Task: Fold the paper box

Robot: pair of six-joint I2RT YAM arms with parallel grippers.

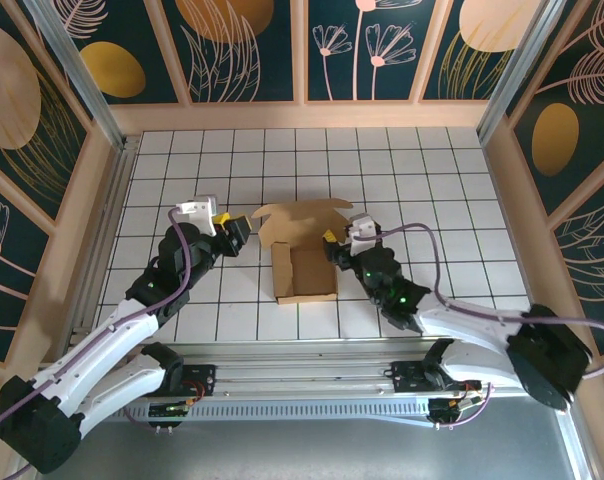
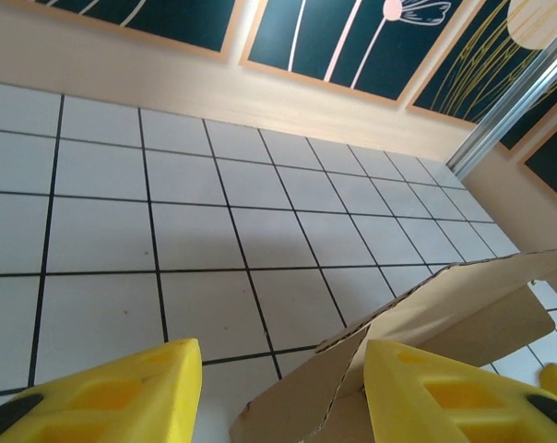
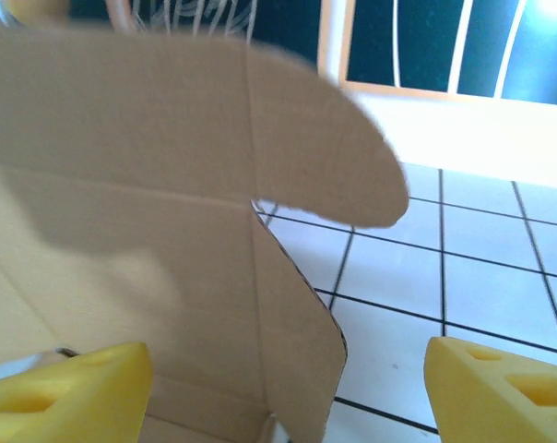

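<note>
Left gripper (image 2: pixel 280 401): yellow fingers (image 2: pixel 122 392) spread at the bottom of the frame. A corner of the flap (image 2: pixel 444 314) stands in the gap. I cannot tell whether either pad touches it. Nothing is pinched.

Right gripper (image 3: pixel 283 388): jaws wide apart at the lower corners of the frame. The side wall (image 3: pixel 292 341) rises between them, close to the left-hand finger, and is not clamped.

Box (image 1: pixel 304 268): centre of the top view, on the tiled table (image 1: pixel 432 170), between the two grippers. The tray is formed and open. The rounded flap sits at its upper edge, leaning up and back.

Judgement: each gripper is raised and open, so the walls are not braced for working the flap. The spread jaws suggest a regrip rather than a hold. The flap likely needs tipping down over the tray, and thin card may spring back.
</note>
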